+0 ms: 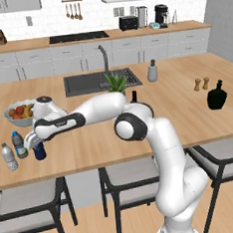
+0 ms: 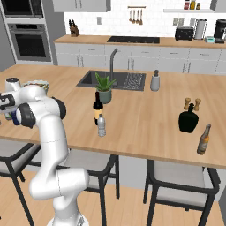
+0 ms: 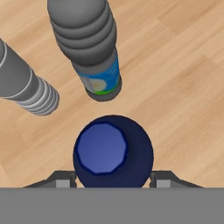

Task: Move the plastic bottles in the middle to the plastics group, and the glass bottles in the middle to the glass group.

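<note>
even, bright, rendered light with no glare. no shadows show on the counter (image 1: 188, 117) under the black bottle (image 1: 217, 95). base views are slightly soft and pixelated. in the hand view the blue bottle (image 3: 113, 151) looms large, its edges mildly blurred.

We can't make out a single readable word, number or brand here. In the hand view, the bottle with the blue-green label (image 3: 99, 81) shows us only a pale round patch and a green band at its foot, no lettering. In the right base view, the wine bottle (image 2: 97, 108) carries a cream-yellow label, and we see it as a plain blank block. The brown bottle (image 2: 203, 139) near the table edge wears a pale label too, far too small for us to read.
</note>
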